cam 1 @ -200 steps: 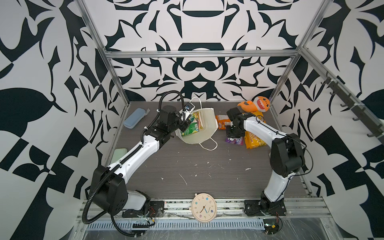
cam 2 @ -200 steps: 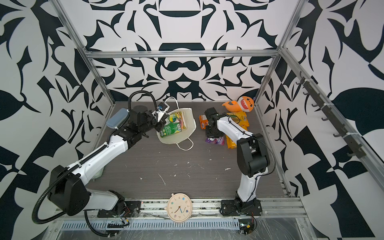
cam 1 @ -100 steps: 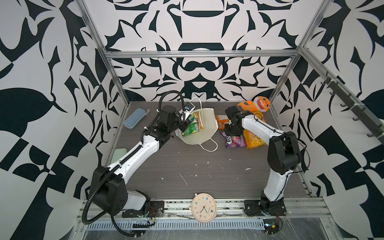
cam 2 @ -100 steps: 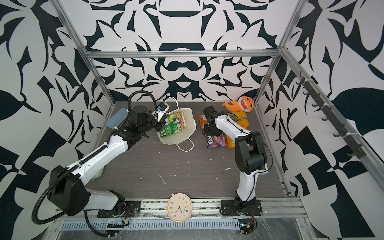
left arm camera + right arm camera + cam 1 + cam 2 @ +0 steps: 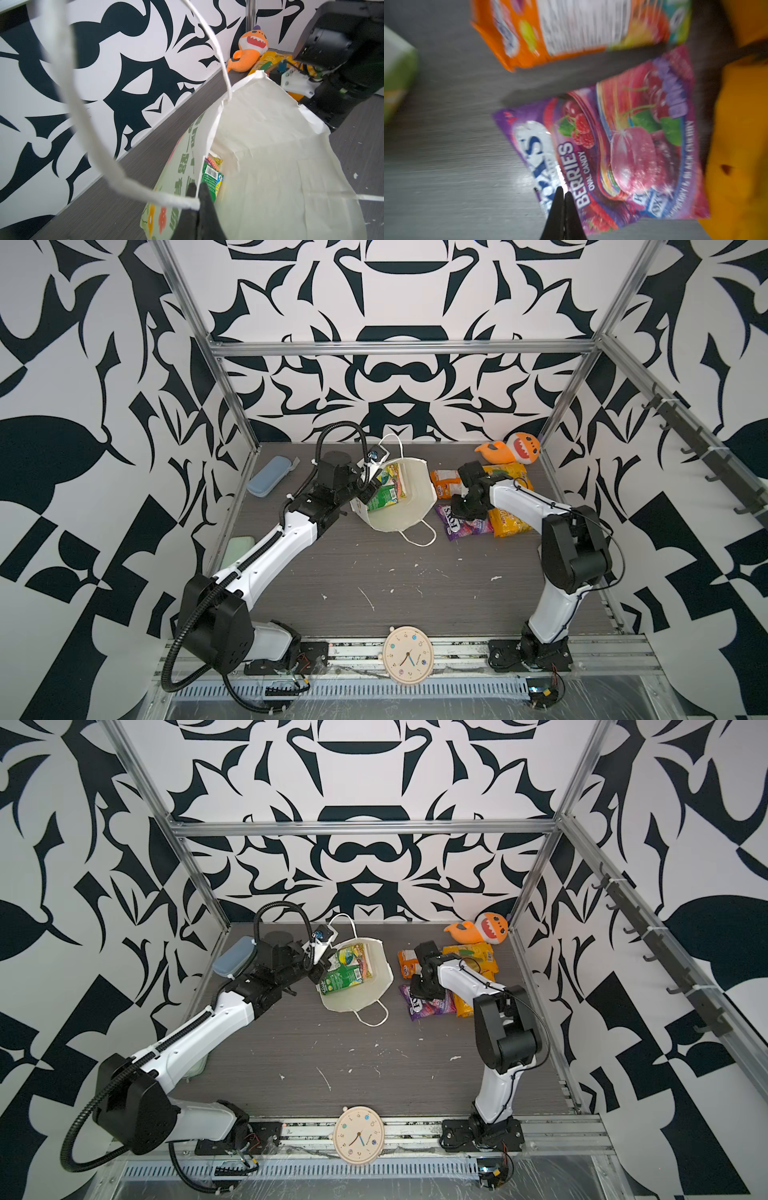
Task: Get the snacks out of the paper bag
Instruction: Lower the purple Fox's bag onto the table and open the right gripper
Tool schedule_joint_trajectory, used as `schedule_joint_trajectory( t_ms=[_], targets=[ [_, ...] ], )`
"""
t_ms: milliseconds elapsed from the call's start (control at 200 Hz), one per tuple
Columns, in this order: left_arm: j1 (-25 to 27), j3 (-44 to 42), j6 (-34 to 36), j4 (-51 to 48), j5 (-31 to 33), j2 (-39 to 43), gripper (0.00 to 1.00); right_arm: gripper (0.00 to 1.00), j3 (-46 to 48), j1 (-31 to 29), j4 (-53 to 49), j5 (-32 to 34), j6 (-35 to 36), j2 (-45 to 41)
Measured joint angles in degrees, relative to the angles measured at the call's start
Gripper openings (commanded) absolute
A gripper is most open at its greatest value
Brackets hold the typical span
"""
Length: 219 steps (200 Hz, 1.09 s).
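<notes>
The white paper bag (image 5: pixel 409 506) (image 5: pixel 370 992) (image 5: pixel 270 155) lies tipped with its mouth facing up in both top views. My left gripper (image 5: pixel 371 490) (image 5: pixel 322 970) (image 5: pixel 197 193) is shut on its rim. Inside lie a green packet (image 5: pixel 382 497) (image 5: pixel 343 978) (image 5: pixel 214 176) and other snacks (image 5: pixel 394 475). To its right on the table lie a purple packet (image 5: pixel 467 527) (image 5: pixel 430 1007) (image 5: pixel 612 149), an orange one (image 5: pixel 444 483) (image 5: pixel 571 31) and two yellow ones (image 5: pixel 509 523) (image 5: pixel 505 470). My right gripper (image 5: pixel 563 190) hangs shut and empty over the purple packet.
An orange plush shark (image 5: pixel 513 448) sits in the back right corner. A light-blue case (image 5: pixel 270 475) lies at the back left, a pale green object (image 5: pixel 237 549) by the left wall. A round clock (image 5: pixel 408 653) rests on the front rail. The bag's cord handle (image 5: pixel 419 533) trails forward.
The right arm has shifted its pose over the purple packet, and more of that packet shows on the table. The left arm and the bag have stayed put.
</notes>
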<state>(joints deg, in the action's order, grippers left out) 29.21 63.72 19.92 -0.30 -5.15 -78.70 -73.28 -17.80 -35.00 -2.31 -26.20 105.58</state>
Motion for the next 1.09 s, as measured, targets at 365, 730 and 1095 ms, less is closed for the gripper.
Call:
schedule_joint_trajectory(
  t_ms=[365,730,1095],
  targets=[
    [0.0,-0.5,0.0,0.0,0.0,0.5,0.0,0.0,0.3,0.0,4.2,2.9,-1.0,2.4],
    [0.0,-1.1,0.0,0.0,-0.2,1.0,0.0,0.02,-0.9,0.1,5.3,4.0,-2.6,2.3],
    [0.0,-1.4,0.3,0.4,-0.7,1.0,0.0,0.02,10.2,0.1,6.9,3.0,-6.3,-10.2]
  ],
)
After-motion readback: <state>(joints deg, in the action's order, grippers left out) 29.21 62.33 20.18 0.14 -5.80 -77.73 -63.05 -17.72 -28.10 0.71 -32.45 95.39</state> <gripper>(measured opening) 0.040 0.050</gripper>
